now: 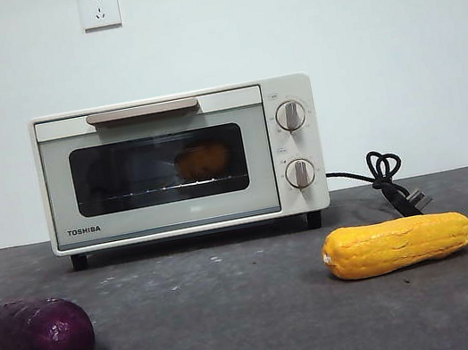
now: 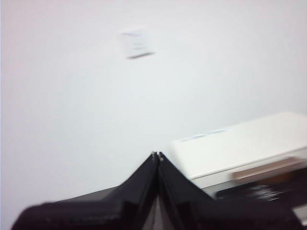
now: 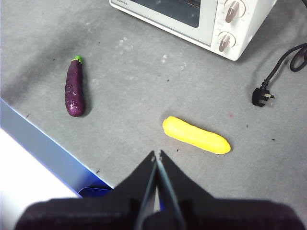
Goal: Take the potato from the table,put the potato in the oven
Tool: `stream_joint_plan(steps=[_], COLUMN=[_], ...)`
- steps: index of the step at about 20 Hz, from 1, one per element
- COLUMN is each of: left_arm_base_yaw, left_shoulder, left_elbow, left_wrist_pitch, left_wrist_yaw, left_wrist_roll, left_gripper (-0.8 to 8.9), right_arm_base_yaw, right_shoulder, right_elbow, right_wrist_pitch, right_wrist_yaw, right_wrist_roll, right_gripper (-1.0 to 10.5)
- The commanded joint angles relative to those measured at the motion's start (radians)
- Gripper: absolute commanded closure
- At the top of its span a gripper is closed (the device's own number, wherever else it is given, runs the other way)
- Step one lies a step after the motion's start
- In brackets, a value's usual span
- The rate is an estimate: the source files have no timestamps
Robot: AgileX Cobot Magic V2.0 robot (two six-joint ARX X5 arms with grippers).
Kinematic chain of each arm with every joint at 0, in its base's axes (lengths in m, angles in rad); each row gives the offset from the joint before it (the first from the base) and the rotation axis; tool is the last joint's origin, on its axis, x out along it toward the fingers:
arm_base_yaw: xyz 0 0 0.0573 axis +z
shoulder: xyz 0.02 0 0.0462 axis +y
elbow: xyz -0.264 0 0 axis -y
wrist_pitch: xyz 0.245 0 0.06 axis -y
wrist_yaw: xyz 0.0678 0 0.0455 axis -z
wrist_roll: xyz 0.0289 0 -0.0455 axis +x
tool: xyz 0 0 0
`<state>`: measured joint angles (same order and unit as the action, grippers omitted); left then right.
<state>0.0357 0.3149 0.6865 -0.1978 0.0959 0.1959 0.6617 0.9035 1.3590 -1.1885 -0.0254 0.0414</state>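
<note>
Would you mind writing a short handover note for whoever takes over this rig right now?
Left gripper: jaws shut, holding nothing, raised near the top of the cream-white Toshiba toaster oven.
Right gripper: jaws shut, holding nothing, high above the dark grey table.
The tan-orange oval potato sits inside the oven on the rack, seen through the dark glass door, which looks closed.
The dark purple vegetable and the long yellow bumpy vegetable lie untouched on the table; the oven's black cord is unplugged.
Done: potato in oven. Left: apparently nothing.
</note>
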Motion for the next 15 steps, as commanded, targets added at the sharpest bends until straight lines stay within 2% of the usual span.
stream_joint_plan(steps=[1, 5, 8, 13, 15], left_arm_base_yaw=[0.006, 0.006, 0.006, 0.006, 0.006], left_shoulder=[-0.102, -0.236, -0.291, -0.313, -0.313], left_elbow=[-0.231, -0.491, -0.595, -0.680, -0.683], left_wrist_pitch=[0.102, 0.122, 0.120, 0.104, 0.038], left_wrist_yaw=[-0.056, -0.100, -0.096, -0.091, -0.090], left_wrist_roll=[0.014, 0.013, 0.005, -0.072, -0.108], left_gripper=[8.18, 8.18, 8.18, 8.18, 8.18], right_arm_base_yaw=[0.002, 0.002, 0.002, 0.002, 0.002], right_shoulder=[-0.006, -0.008, -0.008, -0.010, -0.010], right_elbow=[-0.010, -0.010, -0.010, -0.010, -0.010], right_wrist_pitch=[0.005, 0.005, 0.005, 0.005, 0.005], right_wrist_yaw=[0.002, 0.002, 0.002, 0.002, 0.002], right_wrist_roll=[0.010, 0.010, 0.010, 0.010, 0.010], right_gripper=[9.5, 9.5, 9.5, 9.5, 9.5])
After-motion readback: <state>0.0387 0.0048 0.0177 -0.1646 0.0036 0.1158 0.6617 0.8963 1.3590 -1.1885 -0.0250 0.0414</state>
